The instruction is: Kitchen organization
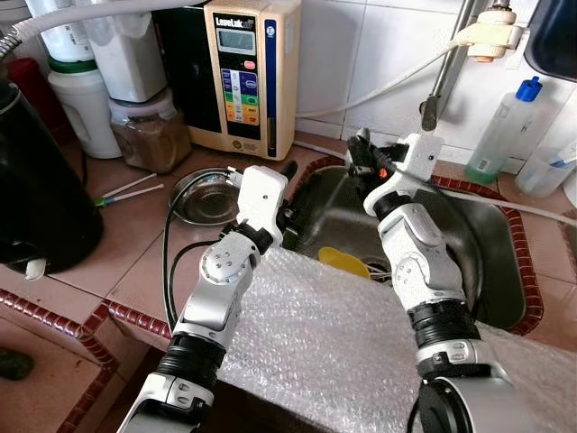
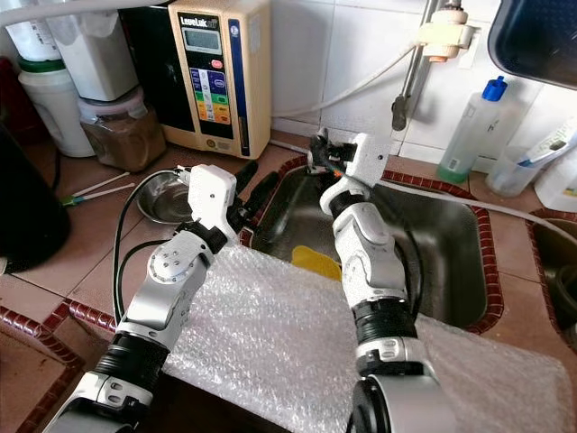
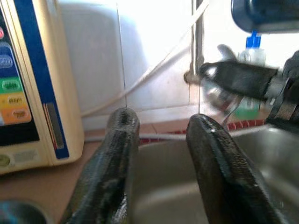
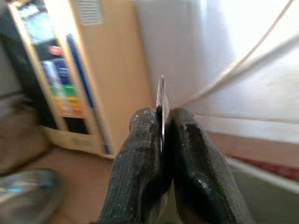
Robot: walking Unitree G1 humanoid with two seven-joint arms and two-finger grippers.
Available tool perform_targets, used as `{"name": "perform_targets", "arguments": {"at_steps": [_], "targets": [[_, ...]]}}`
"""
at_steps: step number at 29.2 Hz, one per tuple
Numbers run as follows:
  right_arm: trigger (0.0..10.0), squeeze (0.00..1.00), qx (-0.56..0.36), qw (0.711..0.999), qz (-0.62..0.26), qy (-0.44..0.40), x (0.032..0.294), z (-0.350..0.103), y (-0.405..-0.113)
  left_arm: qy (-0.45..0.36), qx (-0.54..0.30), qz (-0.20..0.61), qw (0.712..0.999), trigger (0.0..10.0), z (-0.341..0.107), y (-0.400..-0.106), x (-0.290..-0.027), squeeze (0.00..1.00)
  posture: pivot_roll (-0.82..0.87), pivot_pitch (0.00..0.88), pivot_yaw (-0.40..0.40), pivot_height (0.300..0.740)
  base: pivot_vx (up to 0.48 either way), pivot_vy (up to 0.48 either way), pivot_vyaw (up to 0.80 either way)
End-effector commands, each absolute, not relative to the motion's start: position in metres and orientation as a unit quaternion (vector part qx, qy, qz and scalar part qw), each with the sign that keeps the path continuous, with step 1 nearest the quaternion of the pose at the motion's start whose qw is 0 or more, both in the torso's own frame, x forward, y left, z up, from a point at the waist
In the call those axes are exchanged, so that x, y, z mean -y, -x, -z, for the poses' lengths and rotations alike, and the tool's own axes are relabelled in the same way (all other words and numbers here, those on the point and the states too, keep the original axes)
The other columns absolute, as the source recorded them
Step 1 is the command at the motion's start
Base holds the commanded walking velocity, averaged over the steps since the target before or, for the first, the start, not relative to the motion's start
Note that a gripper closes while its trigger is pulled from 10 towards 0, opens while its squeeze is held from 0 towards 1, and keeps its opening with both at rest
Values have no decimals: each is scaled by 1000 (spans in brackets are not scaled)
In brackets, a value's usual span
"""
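My right gripper (image 1: pixel 361 152) is held over the back left corner of the steel sink (image 1: pixel 491 239). It is shut on a thin shiny metal utensil (image 4: pixel 161 95), which looks like a spoon (image 3: pixel 217 95) in the left wrist view. My left gripper (image 2: pixel 255 185) is open with nothing between its fingers. It hovers above the sink's left rim, just right of a small steel bowl (image 1: pixel 206 197) on the tiled counter. A yellow item (image 1: pixel 343 262) lies at the sink's bottom.
Bubble wrap (image 1: pixel 334 352) covers the counter's front edge under my arms. A beige water machine (image 1: pixel 243 72), a jar of brown powder (image 1: pixel 149 131) and white containers line the back left. A tap (image 1: pixel 431 108) and a blue-capped bottle (image 1: pixel 505 131) stand behind the sink. A black appliance (image 1: pixel 36 189) sits far left.
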State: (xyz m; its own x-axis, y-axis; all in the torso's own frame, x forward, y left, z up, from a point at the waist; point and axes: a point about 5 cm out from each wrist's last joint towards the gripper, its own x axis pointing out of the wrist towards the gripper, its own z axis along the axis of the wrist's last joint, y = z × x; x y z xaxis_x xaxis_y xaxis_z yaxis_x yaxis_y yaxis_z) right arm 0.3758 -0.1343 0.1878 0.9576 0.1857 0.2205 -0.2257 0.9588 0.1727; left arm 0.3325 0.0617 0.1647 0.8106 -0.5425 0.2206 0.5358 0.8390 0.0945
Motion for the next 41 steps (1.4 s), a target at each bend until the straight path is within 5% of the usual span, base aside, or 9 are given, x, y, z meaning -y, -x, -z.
{"name": "perform_targets", "arguments": {"at_steps": [1, 9, 17, 19, 20, 21, 41], "targets": [[0, 0, 95, 991, -65, -62, 151, -178, -376, -12, 101, 292, 951, 10000, -156, -329, -63, 1000, 117, 0, 33, 740, 0, 0, 0], [0, 0, 23, 999, 37, 29, 194, -140, -371, -15, 44, 328, 944, 10000, -134, -318, -63, 1000, 121, 0, 31, 740, 0, 0, 0], [0, 0, -51, 996, 71, 36, 204, -107, -363, -28, 17, 340, 940, 10000, -126, -316, -67, 1000, 125, 0, 35, 740, 0, 0, 0], [2431, 0, -74, 995, 71, 21, 203, -97, -361, -28, 19, 337, 941, 10000, -129, -319, -68, 1000, 130, 0, 33, 740, 0, 0, 0], [6078, 192, -76, 995, 69, 16, 202, -95, -360, -28, 19, 336, 941, 10000, -130, -320, -68, 1000, 130, 0, 33, 740, 0, 0, 0], [10000, 1000, -85, 994, 68, 15, 202, -92, -359, -29, 20, 334, 942, 10000, -131, -321, -69, 1000, 128, 0, 34, 740, 0, 0, 0], [10000, 1000, -99, 992, 70, -36, 198, -85, -358, -28, 5, 341, 940, 10000, -131, -324, -70, 1000, 117, 0, 45, 740, 0, 0, 0]]}}
